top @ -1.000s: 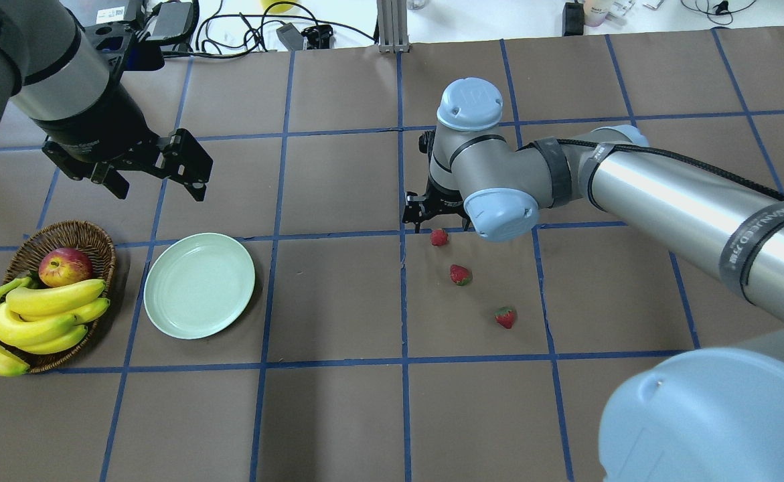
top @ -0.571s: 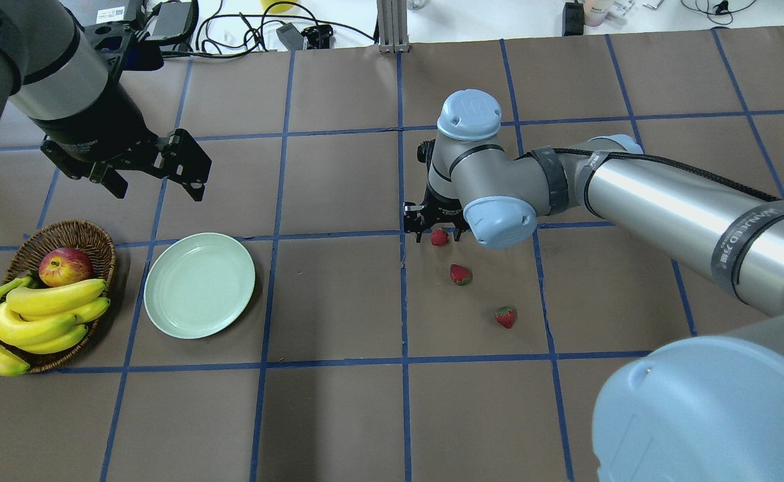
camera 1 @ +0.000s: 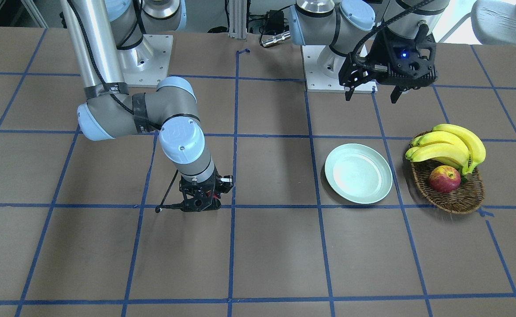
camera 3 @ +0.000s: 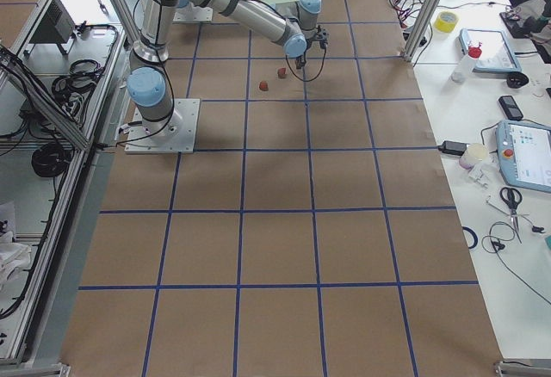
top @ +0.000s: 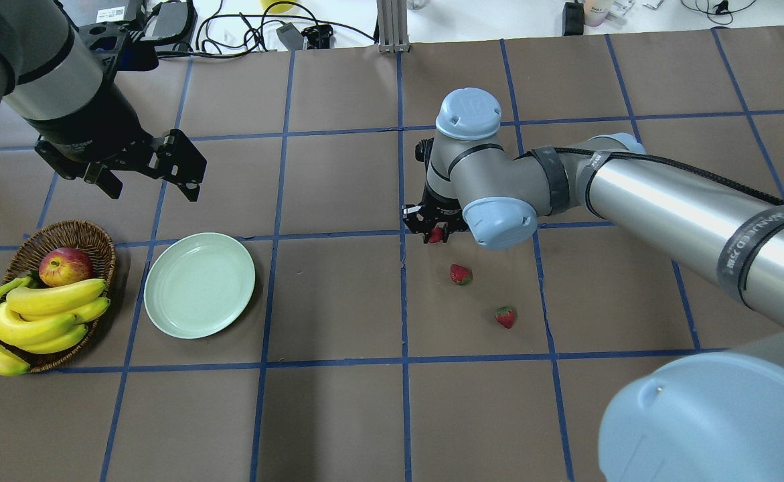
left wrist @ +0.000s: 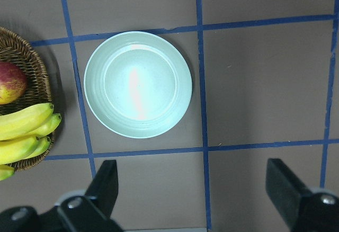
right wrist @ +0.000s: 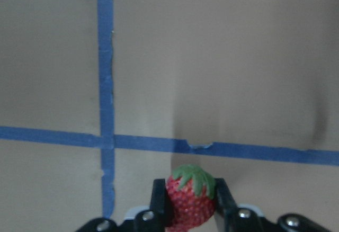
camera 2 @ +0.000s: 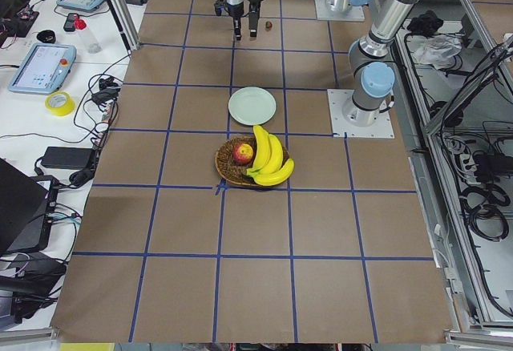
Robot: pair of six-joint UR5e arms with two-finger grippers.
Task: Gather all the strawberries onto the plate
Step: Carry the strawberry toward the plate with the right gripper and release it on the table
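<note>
In the last second the right gripper (top: 435, 229), at the centre of the overhead frame, had dropped onto the nearest strawberry (right wrist: 190, 204) and pinched its fingers against its sides. The first pick looked made, though I could not tell whether the berry had left the table. It was small, red and seeded, with a green cap. A second strawberry (top: 460, 274) and a third strawberry (top: 505, 316) lay lower right of it. The plate (top: 199, 284) sat bare at left, the left gripper (top: 147, 181) spread wide above it.

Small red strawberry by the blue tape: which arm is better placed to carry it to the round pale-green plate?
Right: the right gripper is shut on the small red strawberry; the left gripper is open, far away.
</note>
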